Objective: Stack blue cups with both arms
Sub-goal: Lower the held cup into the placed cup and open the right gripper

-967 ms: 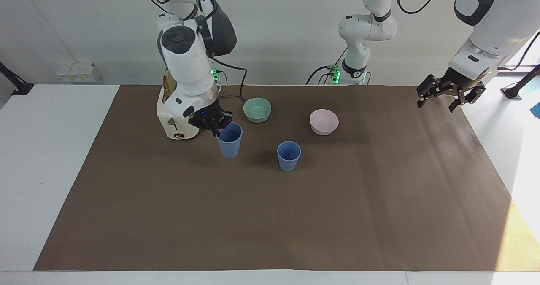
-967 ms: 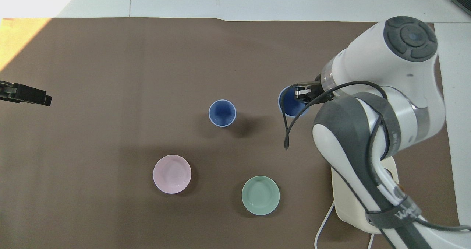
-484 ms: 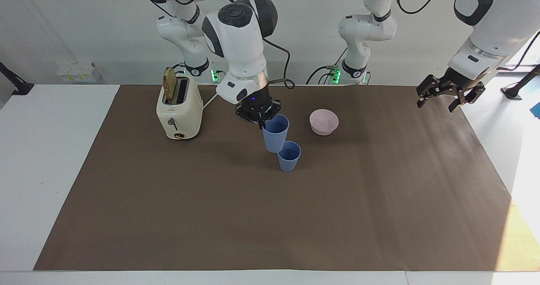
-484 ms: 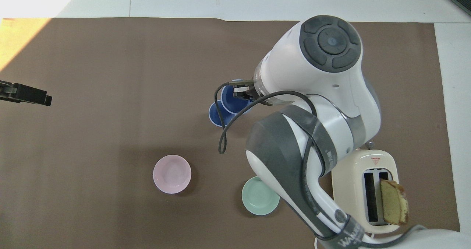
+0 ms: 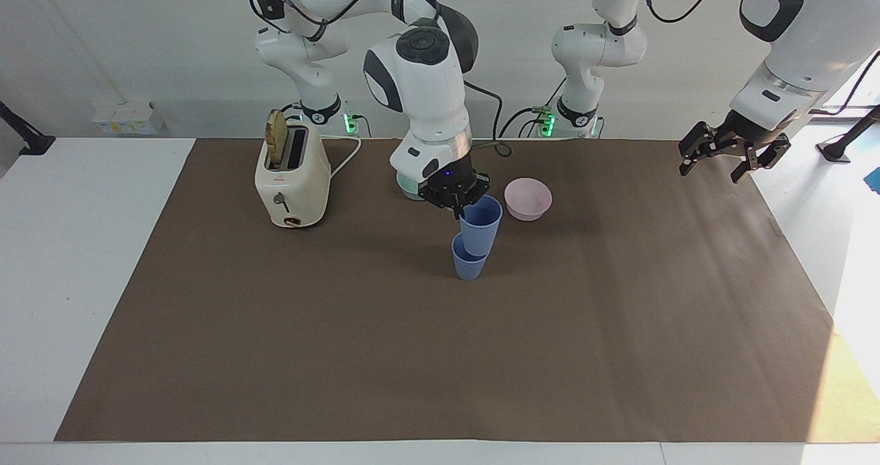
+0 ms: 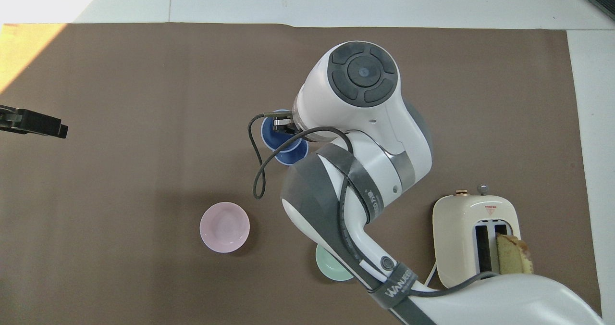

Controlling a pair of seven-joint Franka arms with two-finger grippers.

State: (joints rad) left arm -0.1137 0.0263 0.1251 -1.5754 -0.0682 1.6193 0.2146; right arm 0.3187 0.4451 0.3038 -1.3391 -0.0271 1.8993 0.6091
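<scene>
My right gripper [image 5: 459, 207] is shut on the rim of one blue cup [image 5: 480, 228] and holds it up, slightly tilted, over the second blue cup [image 5: 469, 266]. The second cup stands upright on the brown mat. The held cup's base is at the standing cup's mouth; I cannot tell whether it is inside. In the overhead view the held cup [image 6: 270, 136] overlaps the standing cup [image 6: 291, 158], and the right gripper [image 6: 283, 125] is mostly hidden under its wrist. My left gripper [image 5: 718, 162] waits open and empty above the mat's edge at the left arm's end; it also shows in the overhead view [image 6: 33, 123].
A pale pink bowl [image 5: 527, 199] sits beside the cups, nearer to the robots. A mint-green bowl [image 5: 405, 190] is mostly hidden by the right arm. A cream toaster [image 5: 292, 183] with a toast slice stands toward the right arm's end.
My right gripper has carried the blue cup from beside the toaster toward the left arm's end. The cup is now over the standing cup. The left arm has not moved.
</scene>
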